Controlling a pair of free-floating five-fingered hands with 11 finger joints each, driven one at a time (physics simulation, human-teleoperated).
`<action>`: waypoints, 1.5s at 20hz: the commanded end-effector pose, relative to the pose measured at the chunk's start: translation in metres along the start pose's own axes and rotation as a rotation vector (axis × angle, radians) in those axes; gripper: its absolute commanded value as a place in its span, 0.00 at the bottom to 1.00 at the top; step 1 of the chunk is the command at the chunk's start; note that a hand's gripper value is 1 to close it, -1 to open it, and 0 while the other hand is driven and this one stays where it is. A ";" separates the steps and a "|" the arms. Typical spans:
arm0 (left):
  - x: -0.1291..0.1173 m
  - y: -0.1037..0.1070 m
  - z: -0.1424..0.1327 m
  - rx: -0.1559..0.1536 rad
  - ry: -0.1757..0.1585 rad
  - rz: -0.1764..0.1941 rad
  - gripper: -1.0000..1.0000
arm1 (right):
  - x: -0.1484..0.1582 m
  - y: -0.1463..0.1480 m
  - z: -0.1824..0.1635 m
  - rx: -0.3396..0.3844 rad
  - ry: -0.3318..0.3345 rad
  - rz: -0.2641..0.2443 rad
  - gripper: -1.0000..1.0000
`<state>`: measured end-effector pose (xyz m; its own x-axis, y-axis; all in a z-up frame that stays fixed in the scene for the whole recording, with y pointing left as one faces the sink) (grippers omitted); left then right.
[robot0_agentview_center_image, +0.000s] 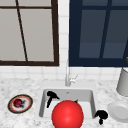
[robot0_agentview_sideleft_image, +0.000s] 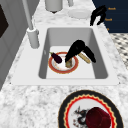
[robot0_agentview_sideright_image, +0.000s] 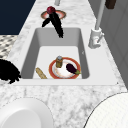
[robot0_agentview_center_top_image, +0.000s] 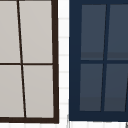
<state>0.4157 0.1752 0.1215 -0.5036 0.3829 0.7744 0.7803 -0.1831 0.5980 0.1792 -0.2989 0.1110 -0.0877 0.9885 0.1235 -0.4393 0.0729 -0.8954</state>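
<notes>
My left hand (robot0_agentview_center_image: 51, 96) hangs open over the left part of the sink (robot0_agentview_center_image: 91, 98), fingers pointing down, holding nothing. In the left side view the left hand (robot0_agentview_sideleft_image: 78, 49) is above a red-rimmed plate (robot0_agentview_sideleft_image: 60, 68) on the basin floor. That plate carries a dark eggplant (robot0_agentview_sideleft_image: 56, 57) and a small jar (robot0_agentview_sideleft_image: 68, 63); a bread stick (robot0_agentview_sideleft_image: 85, 58) lies beside it. From the right, the left hand (robot0_agentview_sideright_image: 56, 22) is apart from the jar (robot0_agentview_sideright_image: 59, 61). My right hand (robot0_agentview_center_image: 101, 115) hovers relaxed over the sink's front right corner.
A big red ball (robot0_agentview_center_image: 67, 114) hides the basin's near part in the front view. A patterned plate (robot0_agentview_center_image: 20, 103) with a dark red thing sits on the left counter. A white plate (robot0_agentview_center_image: 119, 111) and a grey canister (robot0_agentview_center_image: 123, 82) stand at right. The faucet (robot0_agentview_center_image: 67, 77) rises behind the sink.
</notes>
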 end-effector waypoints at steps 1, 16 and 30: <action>0.015 -0.006 0.002 0.072 0.036 -0.023 0.00 | 0.000 0.000 0.000 0.000 0.000 0.000 0.50; 0.033 -0.021 0.011 0.103 0.064 -0.021 0.00 | 0.000 0.000 0.000 0.000 0.000 0.000 0.50; 0.034 -0.025 0.010 0.112 0.055 -0.041 0.00 | 0.000 0.000 0.000 0.000 0.000 0.000 0.50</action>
<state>0.3855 0.2014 0.1306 -0.5084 0.3862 0.7697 0.7785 -0.1760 0.6025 0.1792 -0.2989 0.1110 -0.0877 0.9885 0.1235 -0.4393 0.0729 -0.8954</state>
